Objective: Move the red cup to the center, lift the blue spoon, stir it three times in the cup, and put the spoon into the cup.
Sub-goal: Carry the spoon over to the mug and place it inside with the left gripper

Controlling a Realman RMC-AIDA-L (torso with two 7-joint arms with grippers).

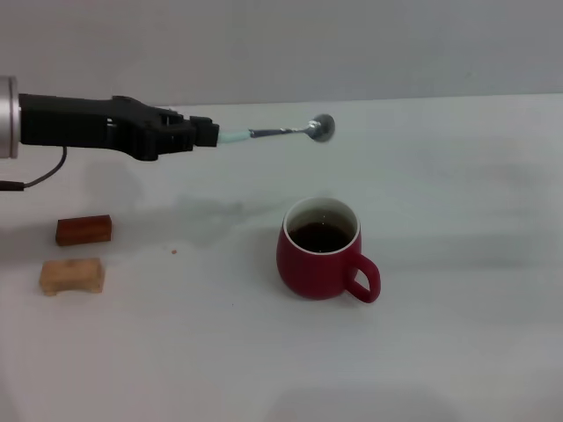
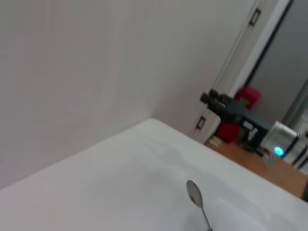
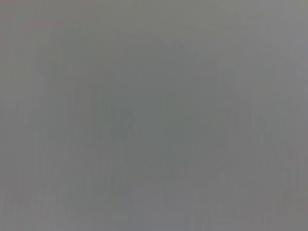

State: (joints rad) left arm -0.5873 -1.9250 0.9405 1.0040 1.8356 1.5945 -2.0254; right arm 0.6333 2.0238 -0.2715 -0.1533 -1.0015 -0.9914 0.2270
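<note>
Left gripper (image 1: 214,134) pinches the slim blue-handled metal spoon (image 1: 281,132) by its handle tip, held level in the air. Below and beyond it sits the dark-red ceramic cup (image 1: 318,255). With so thin a hold, I fear tilting could let it slip or clip the rim.

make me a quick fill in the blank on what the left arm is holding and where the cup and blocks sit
1. The left gripper holds the blue spoon by its ____.
2. The spoon is held in the air, with its bowl pointing toward the robot's ____.
3. The red cup holds dark liquid and stands ____ on the table.
4. The wooden blocks lie to the cup's ____.

Missing words: handle; right; upright; left
</note>
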